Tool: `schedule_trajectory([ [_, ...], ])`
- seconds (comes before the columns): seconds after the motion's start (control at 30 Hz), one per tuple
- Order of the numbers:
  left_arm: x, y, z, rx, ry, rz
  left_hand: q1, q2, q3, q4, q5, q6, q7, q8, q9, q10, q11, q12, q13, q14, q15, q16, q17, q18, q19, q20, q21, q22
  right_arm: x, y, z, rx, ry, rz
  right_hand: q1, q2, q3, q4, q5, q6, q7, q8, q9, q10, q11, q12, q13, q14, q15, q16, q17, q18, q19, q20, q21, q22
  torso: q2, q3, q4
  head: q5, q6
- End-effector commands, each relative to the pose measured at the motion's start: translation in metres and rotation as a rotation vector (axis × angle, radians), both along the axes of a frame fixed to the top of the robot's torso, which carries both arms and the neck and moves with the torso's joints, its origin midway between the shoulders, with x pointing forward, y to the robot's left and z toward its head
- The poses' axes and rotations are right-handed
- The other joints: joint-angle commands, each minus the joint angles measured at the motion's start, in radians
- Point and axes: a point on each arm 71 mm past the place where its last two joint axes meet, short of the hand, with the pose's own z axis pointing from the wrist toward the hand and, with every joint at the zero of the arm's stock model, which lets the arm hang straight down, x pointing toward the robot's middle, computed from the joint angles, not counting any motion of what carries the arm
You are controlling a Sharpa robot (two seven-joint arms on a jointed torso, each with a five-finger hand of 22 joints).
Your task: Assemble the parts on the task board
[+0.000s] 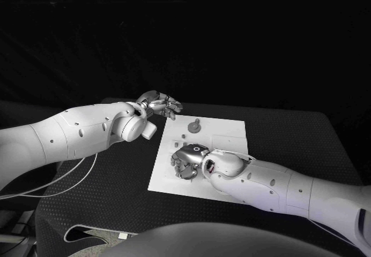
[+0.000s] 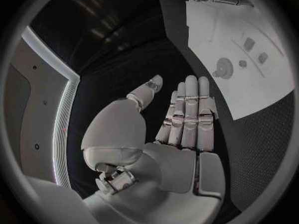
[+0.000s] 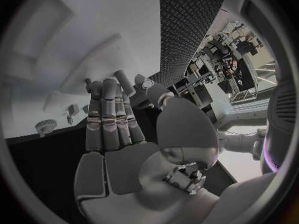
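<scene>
The white task board (image 1: 224,136) lies in the middle of the black table. A round grey part (image 1: 194,127) with a small tab sits near the board's far edge, and three small parts (image 1: 180,140) lie just nearer. My right hand (image 1: 188,160) hovers low over the board's near left area, fingers curled, thumb apart, holding nothing. The right wrist view shows that hand (image 3: 115,129) above the board (image 3: 37,84), with the round part (image 3: 45,126) to the side of its fingers. My left hand (image 1: 158,104) floats beyond the board's far left corner, fingers extended and empty (image 2: 187,114); the round part (image 2: 223,64) lies ahead of it.
Black textured table (image 1: 101,182) surrounds the board, with bare room on both sides. A white cable (image 1: 77,176) trails under my left arm near the table's left edge. Shallow outlined recesses (image 1: 228,142) mark the board's right half.
</scene>
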Motion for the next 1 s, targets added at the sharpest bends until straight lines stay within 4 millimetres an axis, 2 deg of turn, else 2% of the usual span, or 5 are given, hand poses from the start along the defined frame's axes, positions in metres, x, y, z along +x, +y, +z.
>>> schedule_trajectory([
  [0.03, 0.000, -0.002, 0.001, -0.012, 0.001, -0.015, -0.010, 0.001, -0.003, 0.004, 0.003, -0.008, 0.000, 0.007, -0.001, -0.007, 0.003, -0.001, 0.001, 0.005, 0.000, -0.005, 0.001, 0.004, 0.003, 0.002, -0.006, -0.002, -0.002, -0.002, -0.003, 0.020, 0.024, -0.011, -0.008, -0.005, -0.009, 0.002, 0.002, -0.016, 0.001, -0.008, -0.005, -0.019, 0.004, -0.011, -0.004, -0.010, 0.010, 0.003, -0.003, 0.004, -0.014, 0.004, 0.002, 0.021, 0.000, 0.0003, 0.0003, 0.000, 0.000],
  [0.57, 0.000, -0.001, 0.001, -0.010, 0.001, -0.011, -0.010, 0.001, -0.003, 0.004, 0.003, -0.009, 0.000, 0.007, -0.002, -0.008, 0.003, -0.001, 0.001, 0.005, 0.000, -0.007, 0.003, 0.004, 0.003, 0.002, -0.006, -0.002, -0.004, -0.013, 0.008, 0.094, 0.002, -0.036, 0.004, -0.006, -0.013, 0.003, 0.003, -0.010, 0.010, 0.001, -0.004, -0.016, 0.004, -0.009, -0.005, -0.014, 0.011, 0.008, -0.006, 0.006, -0.018, 0.006, 0.006, 0.022, 0.000, 0.0010, -0.0004, -0.001, 0.000],
  [0.87, 0.001, 0.002, 0.000, -0.007, 0.001, -0.005, -0.010, 0.001, -0.003, 0.004, 0.003, -0.009, 0.000, 0.007, -0.002, -0.008, 0.003, -0.001, 0.001, 0.005, 0.000, -0.007, 0.004, 0.004, 0.003, 0.002, -0.006, -0.002, 0.012, -0.033, 0.051, 0.266, 0.037, -0.115, -0.007, -0.020, -0.025, 0.017, 0.002, -0.010, 0.026, 0.006, -0.006, 0.005, -0.005, 0.005, 0.002, -0.006, 0.002, 0.018, -0.008, 0.006, -0.011, 0.004, 0.015, 0.021, 0.000, 0.0018, -0.0016, -0.010, 0.006],
  [0.9, 0.001, 0.002, 0.000, -0.007, 0.001, -0.005, -0.010, 0.001, -0.003, 0.004, 0.003, -0.009, 0.000, 0.007, -0.002, -0.008, 0.003, -0.001, 0.001, 0.005, 0.000, -0.007, 0.004, 0.004, 0.003, 0.002, -0.006, -0.002, 0.016, -0.038, 0.058, 0.286, 0.056, -0.135, -0.010, -0.022, -0.029, 0.021, 0.002, -0.007, 0.033, 0.008, -0.006, 0.015, -0.009, 0.012, 0.007, -0.003, -0.001, 0.022, -0.009, 0.006, -0.007, 0.002, 0.017, 0.022, -0.001, 0.0016, -0.0010, -0.012, 0.007],
  [1.0, 0.001, 0.004, 0.000, -0.006, 0.005, -0.002, -0.010, 0.001, -0.004, 0.004, 0.003, -0.009, 0.000, 0.007, -0.002, -0.008, 0.003, -0.001, 0.001, 0.005, 0.000, -0.007, 0.004, 0.004, 0.003, 0.002, -0.006, -0.002, 0.032, -0.061, 0.077, 0.342, 0.115, -0.213, -0.018, -0.020, -0.042, 0.032, 0.002, 0.011, 0.023, 0.024, 0.001, 0.068, -0.030, 0.053, 0.044, 0.013, -0.020, 0.042, -0.005, 0.006, 0.009, -0.005, 0.030, 0.022, -0.001, 0.0019, -0.0014, -0.022, 0.018],
])
